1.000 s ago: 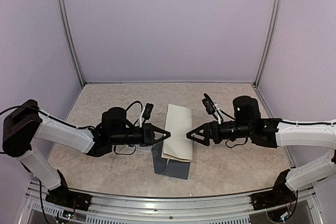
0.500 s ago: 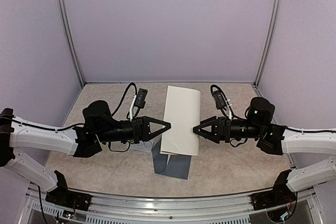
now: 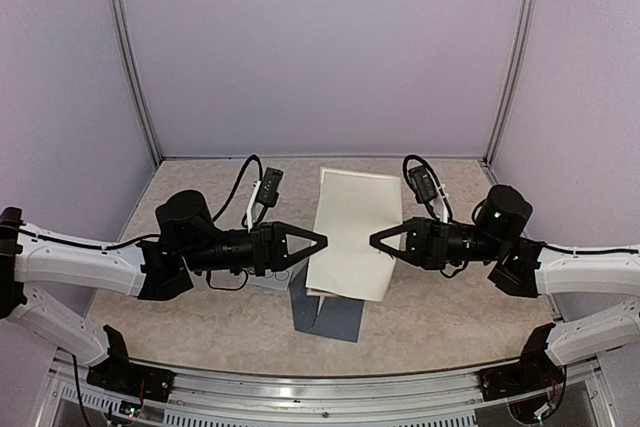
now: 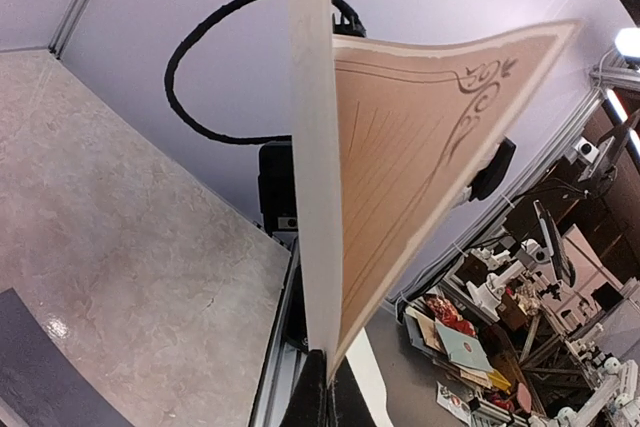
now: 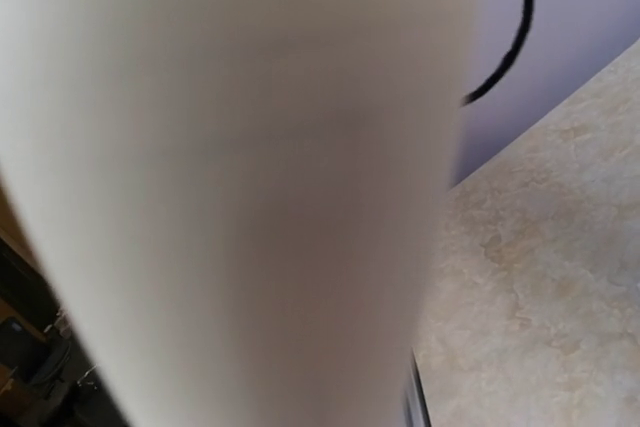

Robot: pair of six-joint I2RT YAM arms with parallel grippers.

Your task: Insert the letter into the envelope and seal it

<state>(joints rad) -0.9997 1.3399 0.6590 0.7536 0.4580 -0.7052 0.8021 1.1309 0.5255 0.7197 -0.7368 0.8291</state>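
The letter [image 3: 350, 232], a cream sheet folded lengthwise, hangs above the table between both arms. My left gripper [image 3: 320, 244] is shut on its left edge. In the left wrist view the black jaws [image 4: 327, 387] pinch the open edges of the letter [image 4: 400, 147], whose inner side is tan with a scroll border. My right gripper [image 3: 377, 241] is shut on the letter's right edge. In the right wrist view the blurred letter [image 5: 250, 187] fills the frame and hides the jaws. The dark blue-grey envelope [image 3: 330, 317] lies flat on the table below the letter.
A small white strip [image 3: 272, 282] lies under the left gripper, beside the envelope. The marbled table [image 3: 200, 197] is enclosed by lilac walls [image 3: 320, 47] with metal posts. The aluminium rail [image 3: 320, 387] carrying both arm bases runs along the near edge.
Both arms rose and carried the letter up off the envelope. The right gripper, open before, has shut on the letter's right edge, and the sheet has spread wider to the right.
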